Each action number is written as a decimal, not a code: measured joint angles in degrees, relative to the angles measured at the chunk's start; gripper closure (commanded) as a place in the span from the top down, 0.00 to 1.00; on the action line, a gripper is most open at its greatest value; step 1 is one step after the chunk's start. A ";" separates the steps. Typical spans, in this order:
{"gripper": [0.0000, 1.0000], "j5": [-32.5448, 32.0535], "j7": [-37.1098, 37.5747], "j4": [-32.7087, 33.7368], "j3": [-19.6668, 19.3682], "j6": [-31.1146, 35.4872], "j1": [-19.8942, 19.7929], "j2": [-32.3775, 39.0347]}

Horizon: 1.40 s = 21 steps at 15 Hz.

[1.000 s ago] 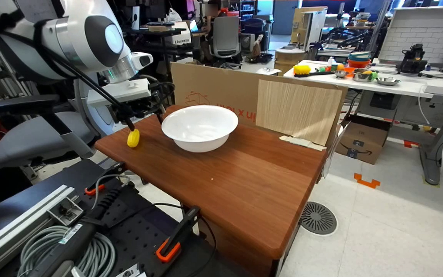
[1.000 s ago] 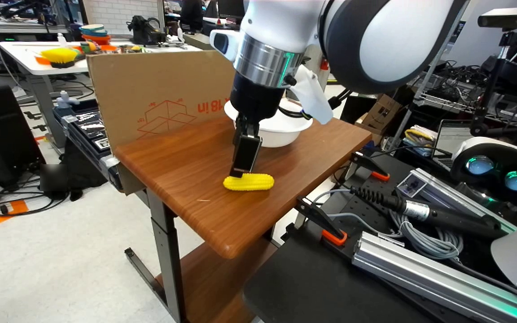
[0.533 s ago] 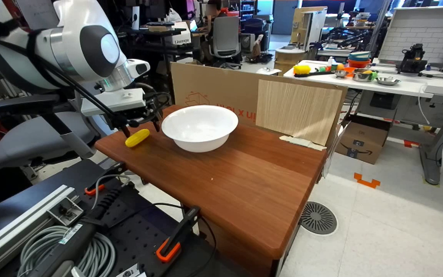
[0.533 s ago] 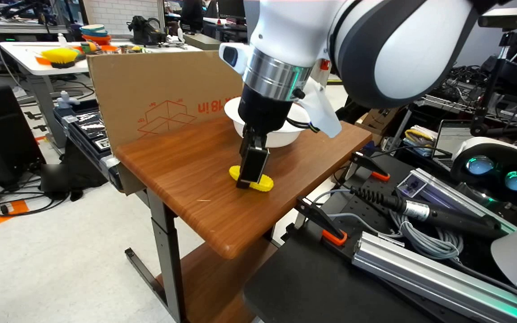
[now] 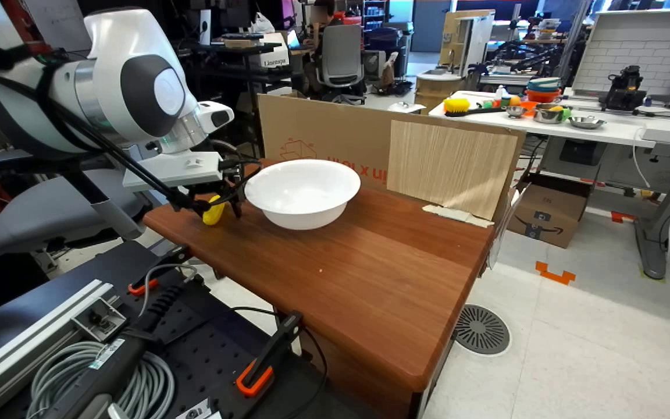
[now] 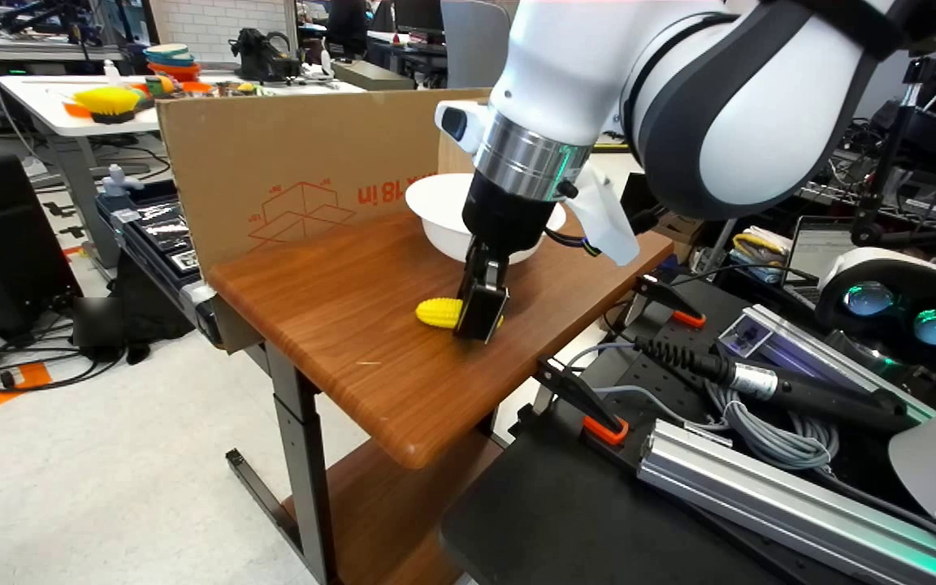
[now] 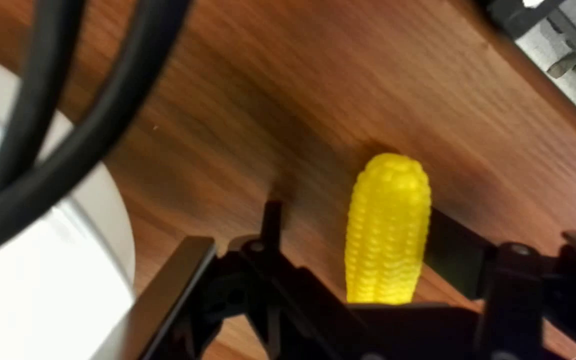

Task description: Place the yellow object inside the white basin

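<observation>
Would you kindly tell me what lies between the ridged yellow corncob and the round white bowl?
The wrist view shows one black finger of the end effector and brown wooden tabletop between the yellow corncob and white bowl.

Yellow corn cob [image 7: 389, 230], kernel-ridged, lying near wide, round, upright white basin [image 5: 303, 195].

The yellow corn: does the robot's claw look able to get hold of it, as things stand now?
Very likely yes. In the wrist view, the claw stands open with the yellow corn between its fingers, nearer one of them, and nothing visible blocks their closing; the white basin sits outside them.
</observation>
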 measured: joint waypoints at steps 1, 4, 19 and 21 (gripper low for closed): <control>0.27 0.00 0.21 0.38 0.01 -0.10 0.02 0.00; 0.08 0.00 0.93 1.58 0.46 -0.40 0.09 0.00; 0.08 10.16 2.35 0.34 6.84 -0.27 -7.91 -19.11; 0.08 10.08 2.40 0.47 4.24 -0.43 -10.31 -20.54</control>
